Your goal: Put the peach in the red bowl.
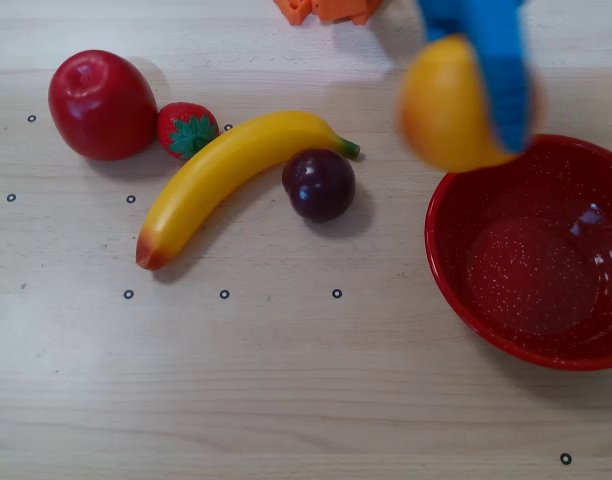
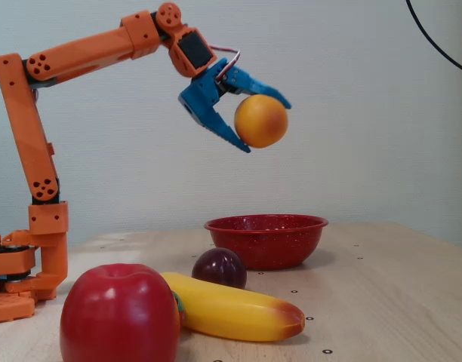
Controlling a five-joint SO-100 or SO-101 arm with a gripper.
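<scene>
My blue gripper (image 2: 263, 124) is shut on the round orange-yellow peach (image 2: 260, 121) and holds it high in the air, well above the table. In the overhead view the blurred peach (image 1: 444, 104) hangs over the upper left rim of the red bowl (image 1: 456, 190), with a blue finger (image 1: 498, 65) across its right side. The glossy red bowl (image 2: 263, 246) with white speckles stands empty on the table at the right of the overhead view.
On the table lie a dark purple plum (image 1: 320, 184), a yellow banana (image 1: 221, 178), a small strawberry (image 1: 188, 130) and a red apple (image 1: 100, 104). The orange arm base (image 2: 23, 271) stands at the left of the fixed view.
</scene>
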